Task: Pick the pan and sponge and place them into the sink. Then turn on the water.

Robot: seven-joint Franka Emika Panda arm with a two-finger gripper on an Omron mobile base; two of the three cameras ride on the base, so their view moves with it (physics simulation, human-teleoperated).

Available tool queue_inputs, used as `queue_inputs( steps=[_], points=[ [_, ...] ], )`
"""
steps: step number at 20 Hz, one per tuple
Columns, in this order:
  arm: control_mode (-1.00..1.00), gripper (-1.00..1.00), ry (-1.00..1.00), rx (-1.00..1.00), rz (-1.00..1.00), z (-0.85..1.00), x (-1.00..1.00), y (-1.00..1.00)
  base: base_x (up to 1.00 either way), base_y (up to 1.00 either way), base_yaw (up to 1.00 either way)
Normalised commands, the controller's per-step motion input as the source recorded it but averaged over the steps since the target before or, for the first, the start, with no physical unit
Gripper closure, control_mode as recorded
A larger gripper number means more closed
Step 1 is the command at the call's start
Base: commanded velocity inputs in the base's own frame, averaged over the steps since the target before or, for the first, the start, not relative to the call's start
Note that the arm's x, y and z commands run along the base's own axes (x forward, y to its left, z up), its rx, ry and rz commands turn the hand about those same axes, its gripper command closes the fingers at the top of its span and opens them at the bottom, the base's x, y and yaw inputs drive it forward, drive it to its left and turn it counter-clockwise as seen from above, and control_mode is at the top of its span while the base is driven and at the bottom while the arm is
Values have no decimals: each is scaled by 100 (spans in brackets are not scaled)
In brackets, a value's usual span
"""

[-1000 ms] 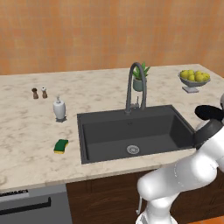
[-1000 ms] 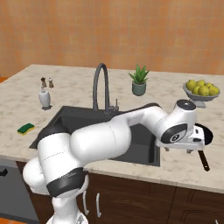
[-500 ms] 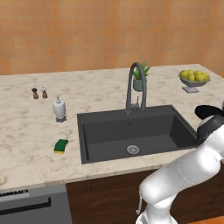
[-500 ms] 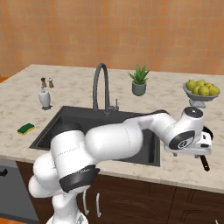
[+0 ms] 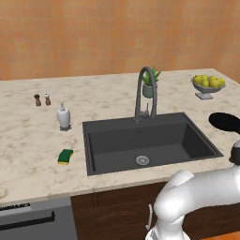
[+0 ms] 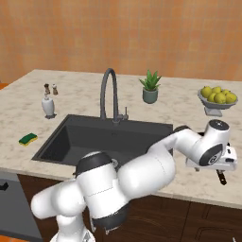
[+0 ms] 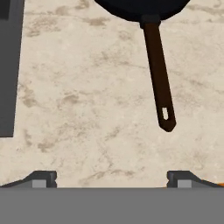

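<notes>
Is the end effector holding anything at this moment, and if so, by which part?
Nothing is held. The end effector is open, its fingertips spread wide above bare counter, with the pan handle lying ahead of them, untouched.

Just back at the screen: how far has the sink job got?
Nothing is done: the sink holds nothing. The open gripper is above the counter beside the pan's handle, not gripping. Left: the pan, the sponge by the basin, and water from the dry faucet.
</notes>
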Motion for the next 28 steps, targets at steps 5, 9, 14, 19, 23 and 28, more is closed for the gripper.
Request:
queue_inputs(
  steps=[5, 9, 14, 19, 23, 28],
  points=[
    [-100, -100, 1, 0, 0, -23, 15, -25, 0, 0, 0],
    [-100, -100, 0, 0, 0, -25, 18, -26, 0, 0, 0],
    [-100, -100, 0, 0, 0, -21, 28, -23, 0, 0, 0],
    [-100, -100, 0, 0, 0, -23, 27, -19, 0, 0, 0],
    [-100, -100, 0, 0, 0, -24, 25, -23, 0, 0, 0],
    [-100, -100, 1, 0, 0, -28, 19, -23, 0, 0, 0]
  ],
)
